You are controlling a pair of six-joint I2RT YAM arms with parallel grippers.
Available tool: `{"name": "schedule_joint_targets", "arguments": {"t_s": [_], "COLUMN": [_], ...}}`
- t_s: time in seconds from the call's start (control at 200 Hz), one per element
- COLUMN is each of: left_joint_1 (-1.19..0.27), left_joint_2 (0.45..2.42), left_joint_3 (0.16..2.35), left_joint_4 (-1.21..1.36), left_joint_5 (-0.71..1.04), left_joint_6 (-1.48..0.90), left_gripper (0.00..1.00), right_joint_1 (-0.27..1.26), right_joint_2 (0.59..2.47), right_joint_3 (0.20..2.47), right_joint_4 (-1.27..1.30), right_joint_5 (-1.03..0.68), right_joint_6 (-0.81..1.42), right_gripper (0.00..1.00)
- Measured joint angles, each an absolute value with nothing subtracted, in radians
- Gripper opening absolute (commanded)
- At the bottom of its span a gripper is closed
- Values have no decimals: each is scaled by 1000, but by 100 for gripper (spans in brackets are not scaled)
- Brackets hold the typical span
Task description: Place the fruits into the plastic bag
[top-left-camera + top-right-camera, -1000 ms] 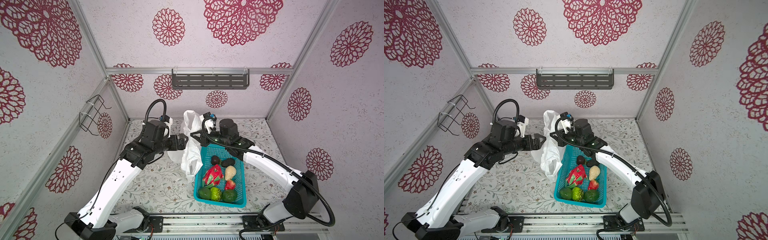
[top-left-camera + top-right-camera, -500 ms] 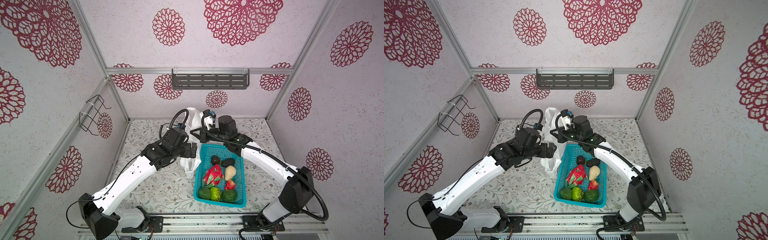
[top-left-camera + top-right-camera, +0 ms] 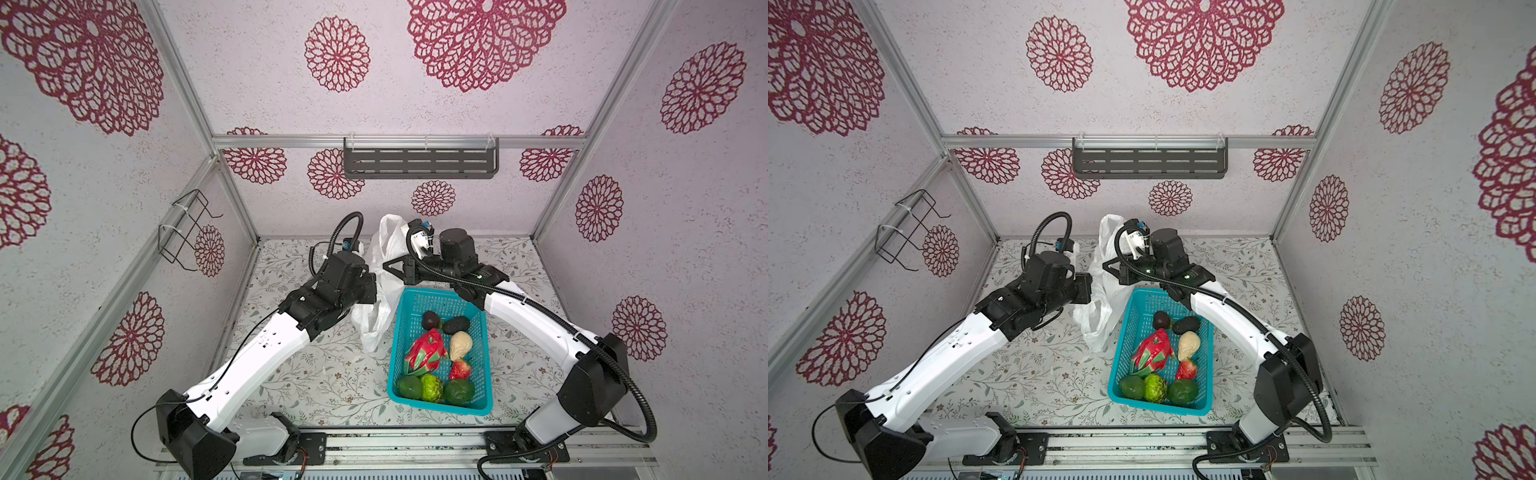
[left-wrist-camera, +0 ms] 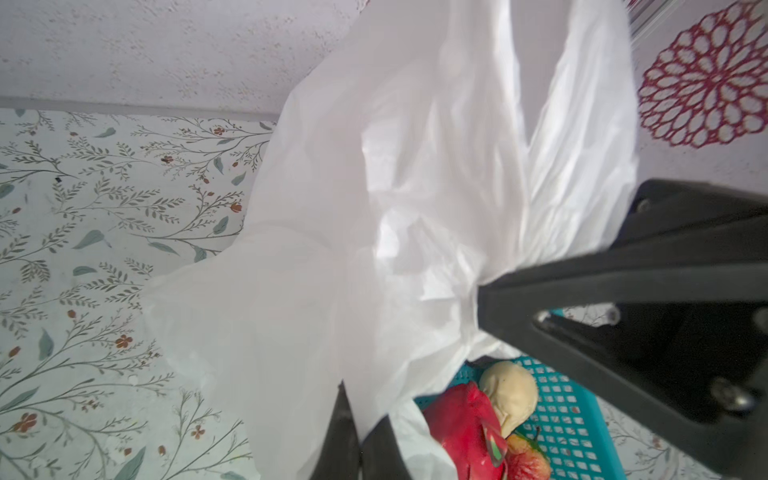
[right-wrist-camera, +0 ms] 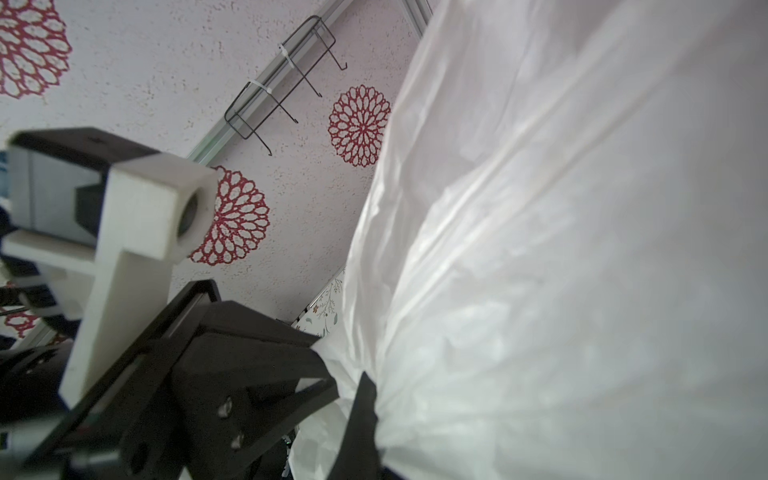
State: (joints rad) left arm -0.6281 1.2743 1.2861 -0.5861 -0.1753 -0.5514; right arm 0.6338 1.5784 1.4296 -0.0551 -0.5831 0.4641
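White, thin and crinkly, the plastic bag [image 3: 384,257] hangs lifted between two robot arms over a table [image 3: 316,374] covered in a leafy floral print, as both top views show. Its lower end hangs above the table just beside a teal perforated basket [image 3: 436,409]. The right tool [image 3: 386,266] reaches across from the right with its jaws clamped together on the upper part of the bag; the left wrist view shows its black tip [image 4: 484,291] with the plastic bunched into it. The left tool [image 3: 374,291] presses into the bag from the opposite side, a little lower down. In the left wrist view its jaws [image 4: 361,444] sit at the very edge of the frame, closed tight, and they seem to pinch a fold of the bag between them. All the toy fruits lie in the basket, none in the bag: a pink-red dragon fruit [image 3: 424,353] in the middle, a beige pear shape [image 3: 460,345] touching it, a red strawberry [image 3: 460,369] just below the pear, a bumpy light-green fruit [image 3: 431,387] at the near end between two dark green ones [image 3: 409,386], and two blackish fruits [image 3: 431,320] at the far end, close to the bag.
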Motion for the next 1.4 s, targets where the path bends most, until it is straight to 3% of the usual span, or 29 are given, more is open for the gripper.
{"name": "schedule_joint_targets", "arguments": {"t_s": [0.43,0.5,0.575,0.635,0.896,1.156,1.396], "left_joint_1": [-590,-588,-587,-582,-576,-538,-463], "left_joint_2": [1227,1225,1220,1208,1140,1129,1044], "left_joint_3": [1337,1346,1345,1341,1333,1316,1163], "left_joint_4": [-594,-596,-598,-596,-582,-606,-614], "left_joint_5": [-18,26,69,98,137,90,63], "left_joint_6": [-551,-550,-548,-548,-561,-577,-614], "left_gripper": [0,0,0,0,0,0,0], "right_joint_1": [630,623,615,603,543,466,418], "right_joint_2": [1578,1578,1578,1578,1564,1499,1492], "right_joint_3": [1577,1582,1581,1576,1535,1514,1517], "right_joint_4": [-243,-255,-277,-289,-286,-292,-374], "right_joint_5": [-610,-613,-612,-607,-630,-643,-575], "right_joint_6": [372,366,364,363,382,383,331], "right_gripper": [3,10,30,31,0,0,0]}}
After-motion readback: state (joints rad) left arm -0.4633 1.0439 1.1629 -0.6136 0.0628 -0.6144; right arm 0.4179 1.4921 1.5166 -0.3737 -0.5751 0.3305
